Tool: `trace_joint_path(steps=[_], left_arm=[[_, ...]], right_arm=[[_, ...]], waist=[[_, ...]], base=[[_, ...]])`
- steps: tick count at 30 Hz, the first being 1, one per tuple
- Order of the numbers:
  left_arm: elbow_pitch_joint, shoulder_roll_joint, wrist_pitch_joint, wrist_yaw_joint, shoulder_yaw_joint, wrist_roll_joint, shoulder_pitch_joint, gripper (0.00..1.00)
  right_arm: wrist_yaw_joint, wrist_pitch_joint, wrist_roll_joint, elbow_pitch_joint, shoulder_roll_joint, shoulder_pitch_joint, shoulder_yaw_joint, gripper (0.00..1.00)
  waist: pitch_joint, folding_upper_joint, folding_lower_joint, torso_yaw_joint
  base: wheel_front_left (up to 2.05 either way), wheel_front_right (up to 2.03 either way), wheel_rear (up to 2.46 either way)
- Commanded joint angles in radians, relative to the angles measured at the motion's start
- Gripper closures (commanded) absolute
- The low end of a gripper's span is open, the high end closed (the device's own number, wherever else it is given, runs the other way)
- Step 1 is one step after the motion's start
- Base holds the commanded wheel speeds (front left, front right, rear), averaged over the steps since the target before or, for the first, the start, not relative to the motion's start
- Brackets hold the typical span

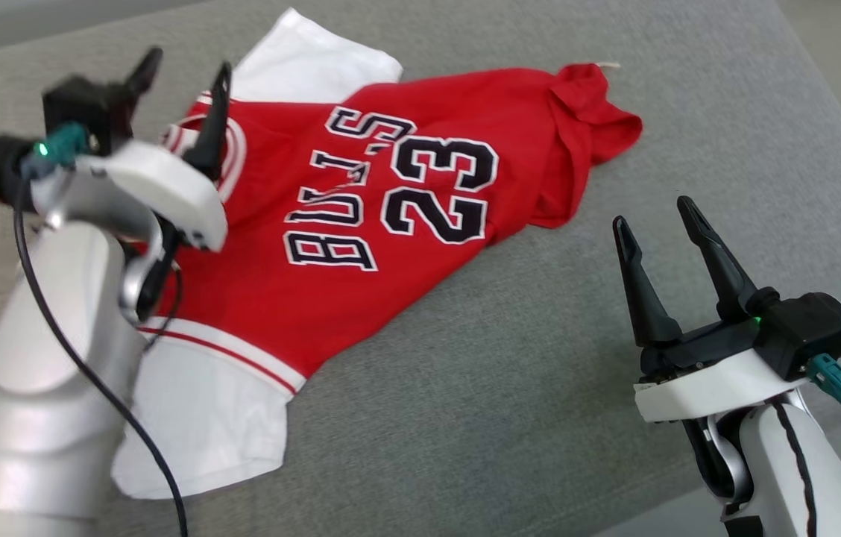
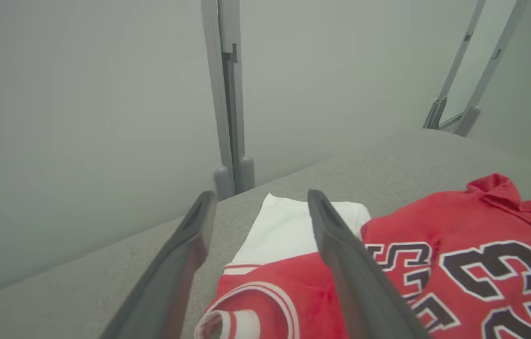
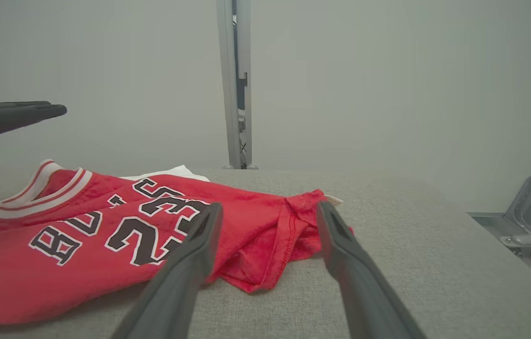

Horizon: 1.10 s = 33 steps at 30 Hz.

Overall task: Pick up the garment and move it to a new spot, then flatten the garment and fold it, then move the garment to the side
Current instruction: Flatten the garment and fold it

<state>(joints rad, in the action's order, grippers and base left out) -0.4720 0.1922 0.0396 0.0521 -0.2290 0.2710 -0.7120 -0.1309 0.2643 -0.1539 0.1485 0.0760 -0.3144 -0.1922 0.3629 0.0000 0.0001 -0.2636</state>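
red jersey (image 1: 361, 246) lies rumpled on the grey cushion (image 1: 540, 388), its length running left to right, collar to the robot's left, hem to the right, with the left gripper (image 1: 186, 71) wide apart and empty above the collar end and the right gripper (image 1: 653, 216) equally wide and empty near the hem.

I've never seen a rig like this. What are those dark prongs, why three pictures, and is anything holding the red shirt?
This is a wheeled robot with two arms, each ending in a gripper: two long dark fingers. A rumpled red jersey with white sleeves and the number 23 lies on a grey padded surface. The head view looks down from a camera on its head: the left gripper is near the collar, the right gripper over the bare surface. The other two views come from wrist cameras, looking along each gripper's own fingers. Both grippers are open; nothing is held.
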Motion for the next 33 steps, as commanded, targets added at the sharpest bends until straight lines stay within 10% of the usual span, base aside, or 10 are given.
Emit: trace_joint_path(steps=[1, 18, 33], left_arm=[[-0.031, 0.022, -0.041, 0.010, -0.008, -0.015, -0.067, 0.00], [-0.382, 0.118, -0.373, 0.062, -0.137, -0.092, -0.408, 0.00], [-0.412, 0.171, -0.684, 0.080, -0.354, 0.131, -0.524, 0.00]], right_arm=[[0.000, 0.000, -0.003, -0.001, -0.006, -0.003, 0.010, 0.00], [0.000, 0.000, -0.057, -0.025, -0.024, -0.030, -0.046, 0.00], [0.000, 0.000, -0.097, -0.021, -0.024, -0.052, -0.083, 0.00]], waist=[[0.077, 0.0000, -0.0001, -0.075], [0.199, 0.0000, -0.0001, -0.189], [0.223, 0.0000, -0.0001, -0.212]], base=[[0.00, 0.00, 0.00], [0.00, 0.00, 0.00], [0.00, 0.00, 0.00]])
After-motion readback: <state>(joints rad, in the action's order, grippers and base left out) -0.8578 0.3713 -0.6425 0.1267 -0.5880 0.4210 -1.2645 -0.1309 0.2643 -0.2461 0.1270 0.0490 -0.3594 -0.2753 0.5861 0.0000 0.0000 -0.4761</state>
